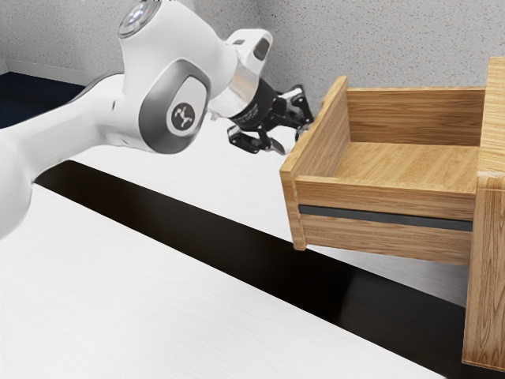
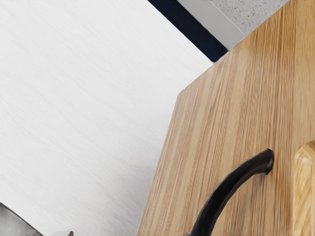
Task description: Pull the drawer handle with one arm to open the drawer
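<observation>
Nearest you lies one matte white surface (image 1: 158, 316), crossed by one black strip (image 1: 237, 253). One wood-grained box drawer (image 1: 379, 197) stands pulled well out of its cabinet (image 1: 485, 276). One curved black handle (image 2: 230, 189) sits on the drawer's flat front. The jaws hang at that front; you cannot tell whether they grip anything.

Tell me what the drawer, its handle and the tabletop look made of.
Drawer: light wood, oak-like, matte; straight grain lines run across every panel.
Handle: black, smooth, faint sheen along its curve; painted metal or plastic, can't tell which.
Tabletop: white with fine brushed streaks, probably laminate; a black band crosses it.
</observation>
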Controlling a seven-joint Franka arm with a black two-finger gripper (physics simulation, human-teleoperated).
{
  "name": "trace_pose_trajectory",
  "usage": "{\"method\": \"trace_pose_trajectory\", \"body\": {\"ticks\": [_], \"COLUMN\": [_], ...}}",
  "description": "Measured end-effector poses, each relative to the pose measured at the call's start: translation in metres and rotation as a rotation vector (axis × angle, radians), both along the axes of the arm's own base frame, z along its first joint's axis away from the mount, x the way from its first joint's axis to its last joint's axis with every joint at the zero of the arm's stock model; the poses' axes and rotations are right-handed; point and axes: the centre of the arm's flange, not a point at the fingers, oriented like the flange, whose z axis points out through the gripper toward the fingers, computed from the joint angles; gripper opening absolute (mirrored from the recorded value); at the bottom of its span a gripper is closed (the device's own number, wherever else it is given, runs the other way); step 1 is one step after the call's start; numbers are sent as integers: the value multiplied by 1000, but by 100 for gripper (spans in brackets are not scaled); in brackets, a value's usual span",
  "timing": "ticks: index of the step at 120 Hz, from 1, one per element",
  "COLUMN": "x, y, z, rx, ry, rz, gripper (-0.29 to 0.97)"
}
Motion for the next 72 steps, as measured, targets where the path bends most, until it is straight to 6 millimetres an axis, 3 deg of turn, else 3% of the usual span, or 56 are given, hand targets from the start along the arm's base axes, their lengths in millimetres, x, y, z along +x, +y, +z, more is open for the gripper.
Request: {"method": "trace_pose_trajectory", "body": {"ticks": [72], "x": [-20], "y": [31], "z": [0], "rx": [48], "ry": [27], "rz": [76], "gripper": [40]}}
